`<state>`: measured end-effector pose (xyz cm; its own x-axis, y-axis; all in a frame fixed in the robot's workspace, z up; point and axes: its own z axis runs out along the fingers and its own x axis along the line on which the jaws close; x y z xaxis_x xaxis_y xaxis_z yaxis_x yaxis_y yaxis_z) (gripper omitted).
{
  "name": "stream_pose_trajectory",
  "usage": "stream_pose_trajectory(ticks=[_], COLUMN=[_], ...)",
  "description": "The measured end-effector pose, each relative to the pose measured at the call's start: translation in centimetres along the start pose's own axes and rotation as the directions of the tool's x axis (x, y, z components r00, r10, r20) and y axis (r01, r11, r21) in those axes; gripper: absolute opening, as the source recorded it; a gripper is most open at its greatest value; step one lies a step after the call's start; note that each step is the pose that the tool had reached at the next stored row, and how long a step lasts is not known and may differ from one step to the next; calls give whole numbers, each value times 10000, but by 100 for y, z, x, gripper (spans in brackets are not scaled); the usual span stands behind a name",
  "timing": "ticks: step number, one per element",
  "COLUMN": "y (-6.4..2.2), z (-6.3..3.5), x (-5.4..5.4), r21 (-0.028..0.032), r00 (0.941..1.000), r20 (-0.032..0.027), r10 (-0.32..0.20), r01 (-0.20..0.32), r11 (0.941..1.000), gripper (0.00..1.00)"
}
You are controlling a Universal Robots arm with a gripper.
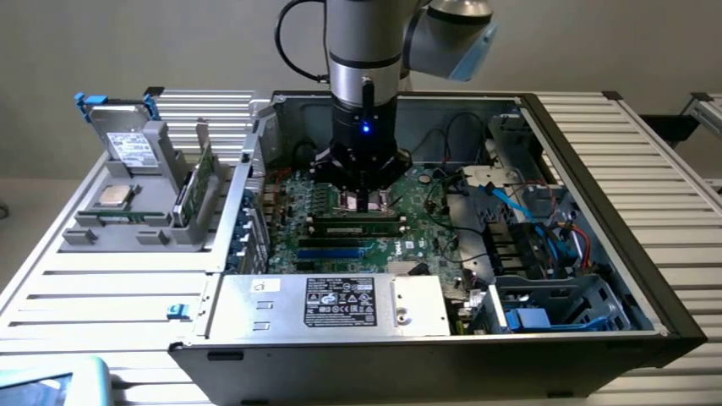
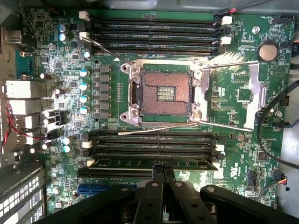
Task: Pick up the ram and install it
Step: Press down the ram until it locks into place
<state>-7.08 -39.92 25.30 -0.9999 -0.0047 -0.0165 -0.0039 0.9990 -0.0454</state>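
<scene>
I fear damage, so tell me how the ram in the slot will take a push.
The ram is a thin board standing on edge in its slot: probably stiff against a downward push, but apt to flex or tip if shoved sideways. The shut fingers sit over its mid-length, so pressure there likely loads both ends evenly.

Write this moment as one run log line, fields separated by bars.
arm: above motherboard in open case | gripper: shut, beside seated ram | CPU socket: open, empty | rack: second green stick standing
</scene>
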Motion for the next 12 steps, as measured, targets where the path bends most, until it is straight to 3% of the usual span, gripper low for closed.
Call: stream_pose_trajectory(ticks=[12], y=[-6], z=[1], x=[0], r21=[29], r00=[10000], r20=[0], r10=[17], r01=[-17], r11=[10000], gripper=[11])
